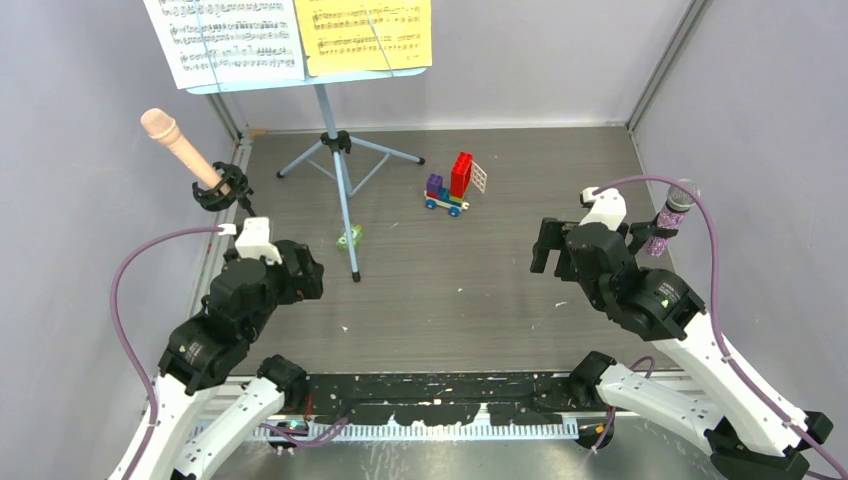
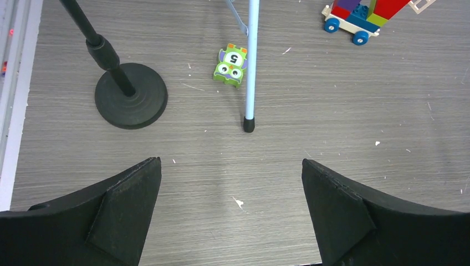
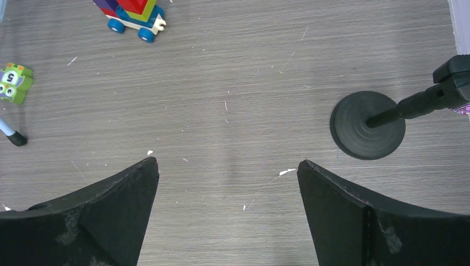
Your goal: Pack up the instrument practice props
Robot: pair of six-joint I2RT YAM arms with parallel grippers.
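Two arms reach in from the near edge of the grey table [image 1: 480, 300], and neither has hold of anything. The left gripper [image 2: 230, 166] is spread wide, with only bare tabletop showing between its black fingers. The right gripper [image 3: 227, 163] is just as wide apart and also empty, hanging above an open patch of table.

The music stand [image 1: 335, 150] stands at the far side, left of centre, on three pale-blue legs. One leg runs toward the left arm and ends in a black foot ahead of the left gripper. Its rack carries a white sheet [image 1: 225, 40] on the left and a yellow sheet [image 1: 365, 35] on the right, side by side.

The peach microphone [image 1: 180, 145] leans up and to the left in the clip of a black holder [image 2: 131, 95]. That holder's round base sits by the left wall, just ahead and left of the left gripper. The purple microphone [image 1: 670, 215] stands near the right wall, partly hidden behind the right arm. Its own black holder [image 3: 368, 125] rests on the table ahead and right of the right gripper.

A green block [image 2: 231, 65] with a face and the numeral 5 lies touching or just beside the stand's near leg. A toy car [image 1: 455, 185] of coloured bricks sits right of the stand, well apart from both grippers.
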